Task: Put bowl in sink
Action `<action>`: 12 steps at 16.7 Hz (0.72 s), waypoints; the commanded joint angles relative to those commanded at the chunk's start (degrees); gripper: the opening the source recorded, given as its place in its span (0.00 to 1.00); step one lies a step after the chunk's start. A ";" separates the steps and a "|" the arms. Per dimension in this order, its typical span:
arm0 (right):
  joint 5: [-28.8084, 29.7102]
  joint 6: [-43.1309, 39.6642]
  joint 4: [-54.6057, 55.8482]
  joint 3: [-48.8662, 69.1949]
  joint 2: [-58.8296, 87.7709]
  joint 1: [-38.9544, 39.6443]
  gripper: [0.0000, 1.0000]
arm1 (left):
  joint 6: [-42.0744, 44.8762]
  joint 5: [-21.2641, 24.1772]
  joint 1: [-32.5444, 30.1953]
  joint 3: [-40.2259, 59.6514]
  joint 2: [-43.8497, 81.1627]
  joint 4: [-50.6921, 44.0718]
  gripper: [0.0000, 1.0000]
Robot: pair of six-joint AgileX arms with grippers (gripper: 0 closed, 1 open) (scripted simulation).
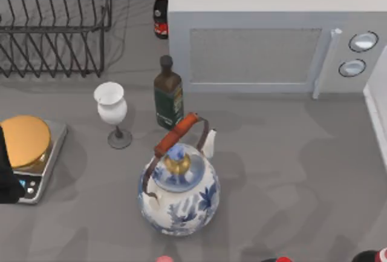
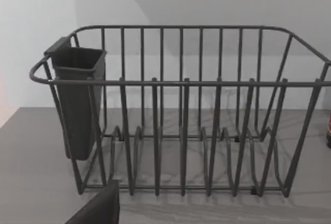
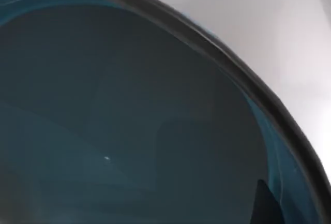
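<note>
R wrist cam sits tight over the bowl (image 3: 119,131), teal inside, dark rim — grip can't tell. Ease in slow, keep it level, clear the white edge beyond. L arm parked by the dish rack (image 2: 181,110).

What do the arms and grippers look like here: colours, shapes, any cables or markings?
The left arm is a matte black, blocky mass at the left edge of the table, without visible cables or markings. A flat, dark grey, angular part of the left gripper shows in its wrist view.
</note>
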 joint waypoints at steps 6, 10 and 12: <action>-7.63 -1.72 42.15 -16.37 -2.12 -8.62 0.00 | 0.00 0.00 0.00 0.00 0.00 0.00 1.00; -11.84 -0.77 62.74 -24.25 -5.03 -10.13 0.00 | 0.00 0.00 0.00 0.00 0.00 0.00 1.00; -13.39 0.09 69.57 -26.82 -6.57 -9.95 0.00 | 0.00 0.00 0.00 0.00 0.00 0.00 1.00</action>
